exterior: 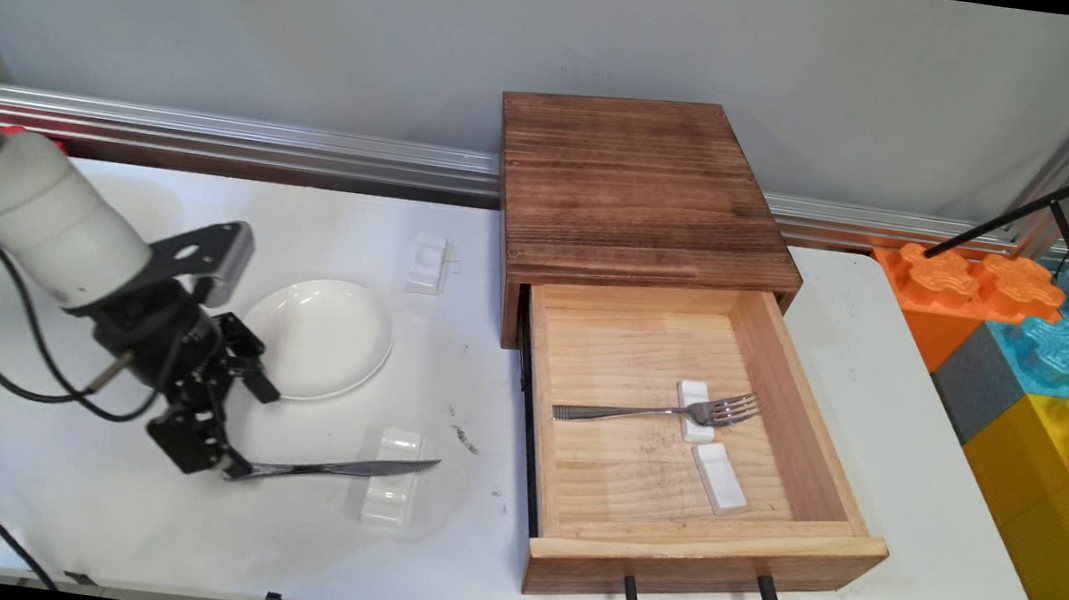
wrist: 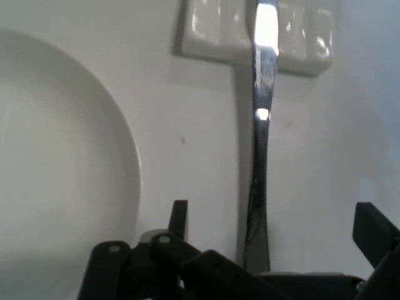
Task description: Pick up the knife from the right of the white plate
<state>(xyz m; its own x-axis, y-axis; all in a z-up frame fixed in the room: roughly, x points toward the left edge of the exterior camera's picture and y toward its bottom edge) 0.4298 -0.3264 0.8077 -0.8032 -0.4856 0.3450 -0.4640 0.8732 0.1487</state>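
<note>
Knife laid on its rest

My black two-finger gripper (wrist: 269, 234), jaws released, straddles the slim steel table knife (exterior: 329, 467)'s handle; its blade bridges the white ceramic rest (exterior: 391, 488) beside the round white plate (exterior: 319, 338).

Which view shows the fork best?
The main view: the fork lies in the open drawer, its prongs over a white rest. The hand view misses it, showing only knife, plate and another rest.
</note>
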